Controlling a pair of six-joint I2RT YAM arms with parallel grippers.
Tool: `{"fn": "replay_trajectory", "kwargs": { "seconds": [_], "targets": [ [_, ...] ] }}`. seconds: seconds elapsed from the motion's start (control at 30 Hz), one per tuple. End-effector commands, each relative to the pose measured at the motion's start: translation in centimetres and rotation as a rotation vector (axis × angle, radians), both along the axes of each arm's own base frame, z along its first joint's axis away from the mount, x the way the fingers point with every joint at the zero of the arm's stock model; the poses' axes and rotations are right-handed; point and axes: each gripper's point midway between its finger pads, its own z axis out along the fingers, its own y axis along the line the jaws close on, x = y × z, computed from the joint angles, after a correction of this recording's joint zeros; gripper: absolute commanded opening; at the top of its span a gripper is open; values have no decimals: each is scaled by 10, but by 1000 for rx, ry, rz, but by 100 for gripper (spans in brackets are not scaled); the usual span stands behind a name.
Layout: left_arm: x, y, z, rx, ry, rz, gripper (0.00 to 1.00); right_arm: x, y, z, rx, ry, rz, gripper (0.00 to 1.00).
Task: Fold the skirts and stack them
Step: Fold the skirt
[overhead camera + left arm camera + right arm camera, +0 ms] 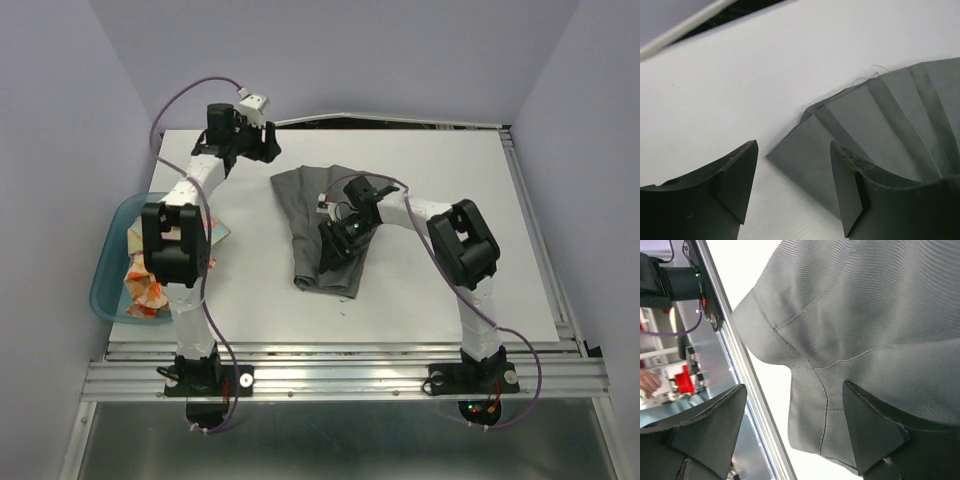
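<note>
The dark grey skirt (320, 215) lies partly folded at the table's middle. It also shows in the left wrist view (890, 115) and in the right wrist view (865, 315). My left gripper (267, 148) is open high above the table near the skirt's far left corner, which shows between the jaws (795, 170) in the wrist view. My right gripper (330, 255) is open low over the skirt's near end, one finger over the cloth (795, 410). The white skirt with orange-red flowers (145, 290) and the pastel floral skirt (134, 240) lie bunched in the basin, partly hidden by my left arm.
The translucent blue basin (103, 290) stands at the table's left edge. The white tabletop (450, 160) ends at a metal rail (350, 352) in front. Purple walls close in the left, back and right sides.
</note>
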Motion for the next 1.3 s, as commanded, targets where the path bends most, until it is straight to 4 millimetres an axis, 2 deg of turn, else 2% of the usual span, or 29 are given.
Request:
{"fn": "replay_trajectory", "kwargs": {
  "seconds": [0.0, 0.03, 0.07, 0.1, 0.17, 0.2, 0.23, 0.27, 0.3, 0.33, 0.37, 0.4, 0.43, 0.47, 0.5, 0.53, 0.57, 0.6, 0.63, 0.7, 0.73, 0.83, 1.1, 1.13, 1.17, 1.23, 1.27],
  "targets": [
    [-58, 12, 123, 174, -331, -133, 71, 26, 2, 63, 50, -137, -53, 83],
    [-74, 13, 119, 201, -321, -162, 71, 31, 2, 73, 64, -126, -85, 83],
    [-95, 17, 139, 258, -396, -197, 71, 39, -7, 87, 87, -136, -121, 82],
    [-115, 19, 109, 284, -347, -232, 71, 44, -12, 92, 98, -132, -148, 82],
    [-144, 22, 96, 355, -374, -284, 71, 54, -23, 94, 112, -146, -191, 79],
    [-172, 18, 84, 433, -418, -352, 71, 54, -30, 89, 97, -140, -206, 78],
    [-192, 18, 90, 496, -464, -374, 71, 56, -35, 85, 87, -136, -219, 75],
    [-207, 13, 78, 551, -478, -431, 71, 54, -37, 80, 78, -130, -218, 74],
    [-228, 8, 46, 599, -449, -504, 72, 47, -39, 73, 70, -104, -215, 72],
    [-247, -10, 37, 675, -502, -601, 73, 44, -39, 68, 69, -78, -214, 71],
    [-263, -17, 37, 703, -542, -631, 74, 37, -40, 59, 67, -47, -208, 71],
    [-281, -23, 11, 726, -519, -690, 75, 36, -41, 52, 58, -37, -205, 71],
    [-288, -28, 6, 770, -540, -705, 75, 34, -43, 40, 43, -26, -198, 70],
    [-308, -50, 4, 764, -588, -772, 75, 33, -44, 32, 28, -23, -196, 70],
    [-320, -55, -12, 774, -580, -808, 75, 32, -48, 21, -1, -18, -200, 70],
    [-322, -59, -14, 802, -603, -802, 75, 32, -50, 12, -21, -22, -198, 69],
    [-339, -71, -31, 818, -612, -867, 78, 32, -53, -5, -58, -9, -199, 68],
    [-340, -78, -29, 830, -638, -872, 79, 30, -54, -12, -66, 1, -194, 68],
    [-342, -77, -42, 869, -627, -882, 79, 29, -58, -23, -98, 7, -199, 66],
    [-349, -90, -55, 893, -634, -926, 79, 27, -63, -43, -148, 28, -207, 64],
    [-346, -95, -54, 896, -654, -913, 79, 23, -65, -48, -159, 41, -207, 64],
    [-345, -106, -74, 917, -614, -937, 79, 17, -71, -59, -179, 38, -188, 63],
    [-334, -102, -124, 1035, -580, -933, 79, 14, -75, -69, -206, 37, -181, 62],
    [-331, -103, -121, 1039, -593, -917, 77, 14, -75, -69, -205, 37, -182, 62],
    [-330, -101, -133, 1062, -567, -926, 76, 14, -75, -70, -204, 40, -180, 61],
    [-326, -99, -140, 1091, -557, -911, 71, 14, -75, -70, -205, 34, -177, 61],
    [-326, -98, -148, 1104, -538, -922, 65, 14, -76, -71, -208, 36, -177, 61]
  ]
}}
